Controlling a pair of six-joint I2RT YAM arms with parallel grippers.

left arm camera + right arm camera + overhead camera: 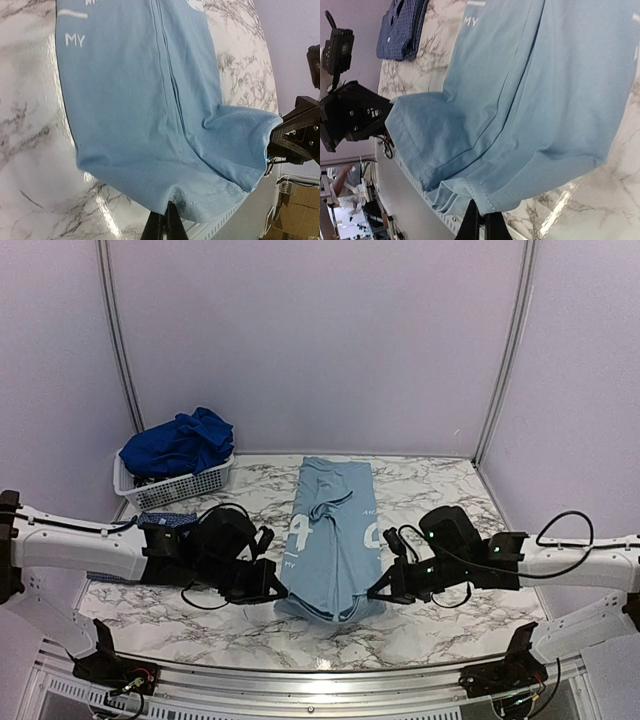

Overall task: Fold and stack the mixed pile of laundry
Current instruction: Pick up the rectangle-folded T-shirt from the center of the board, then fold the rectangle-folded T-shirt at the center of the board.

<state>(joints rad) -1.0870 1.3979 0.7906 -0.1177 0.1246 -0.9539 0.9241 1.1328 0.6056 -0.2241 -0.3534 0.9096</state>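
The left gripper [277, 589] is pinched narrow on the near hem corner of the pale blue T-shirt [335, 540], and the wrist view shows the stitched edge bunched right at its closed tips. Directly across from it, with only the width of the folded shirt between them, the right gripper [379, 590] is closed just as tightly on the opposite hem corner. Between the two, the hem is raised a little off the marble table [450, 480] and sags in soft wrinkles. Ahead of both tools the rest of the shirt lies flat in a long strip, sleeves already turned in and white print facing up. The step in hand looks like folding the hem end over toward the collar. To do it well, both arms should rise together and stay level, holding light tension across the hem so the sag pulls out. They should then carry it straight forward, away from their bases, lay it down short of the far end, and let go together. Beyond the left tool's outer side lies the navy check shirt [165, 523]. Farther ahead on that side, the royal blue clothes [180, 445] are heaped in the white basket [185, 488].
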